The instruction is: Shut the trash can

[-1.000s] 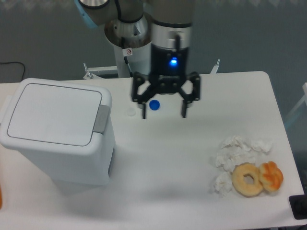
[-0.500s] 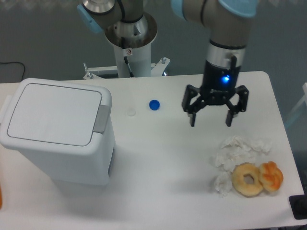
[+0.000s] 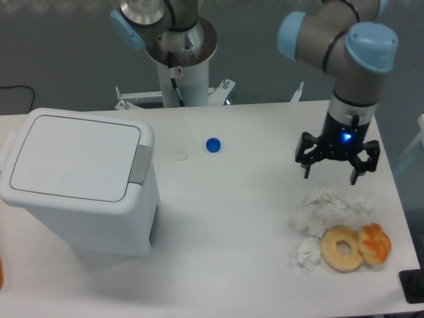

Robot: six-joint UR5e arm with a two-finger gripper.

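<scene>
Fixed camera, single view from above the white table (image 3: 232,225). The trash can (image 3: 79,182) stands on the left part of the table, upright, its flat white lid (image 3: 74,157) lying down flush on the body and the grey latch tab (image 3: 139,163) sitting at the lid's right edge. The hand (image 3: 337,175) hangs over the right side of the table, well apart from the trash can, fingers spread wide with nothing between them; a blue light glows on its body above the fingers. Just below the hand lie crumpled white tissues (image 3: 324,211), and next to them a plain ring doughnut (image 3: 342,248) touching an orange-glazed pastry (image 3: 375,243) on its right. A small blue cap (image 3: 212,144) lies near the table's far edge, with a small white cap (image 3: 181,156) just beside it to the left. The arm's grey base column (image 3: 181,63) rises behind the far edge of the table.
</scene>
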